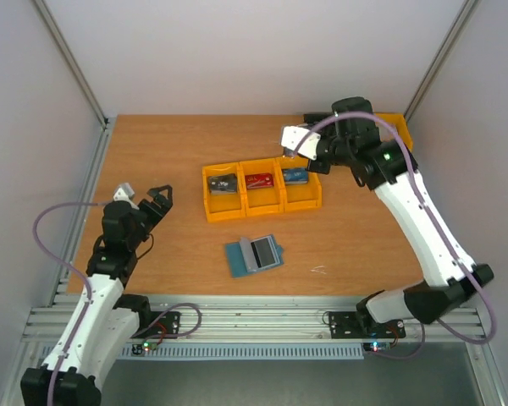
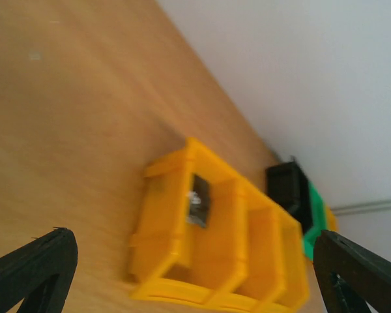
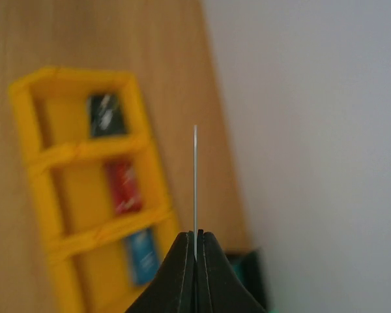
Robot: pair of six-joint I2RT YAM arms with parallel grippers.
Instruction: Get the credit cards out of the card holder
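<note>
The right gripper (image 3: 195, 238) is nearest in its wrist view: its two fingers are pressed together and pinch a thin card (image 3: 195, 176), which is seen only by its edge and stands straight up from the tips, so I cannot tell its colour. From above, this gripper hangs at the right end of the row of yellow bins (image 1: 262, 205), over the far edge of the last bin. In the bins lie a dark piece (image 1: 224, 183), a red piece (image 1: 260, 180) and a blue piece (image 1: 295, 176), one in each; whether these are cards or thicker blocks I cannot say. The card holder (image 1: 254, 254) lies open on the table (image 1: 152, 144), on the near side of the bins, apart from them. The left gripper (image 1: 144, 196) is to the left of the bins, jaws spread wide and holding nothing. I judge that at least one card is out; whether the sleeves hold any more is too small to see.
</note>
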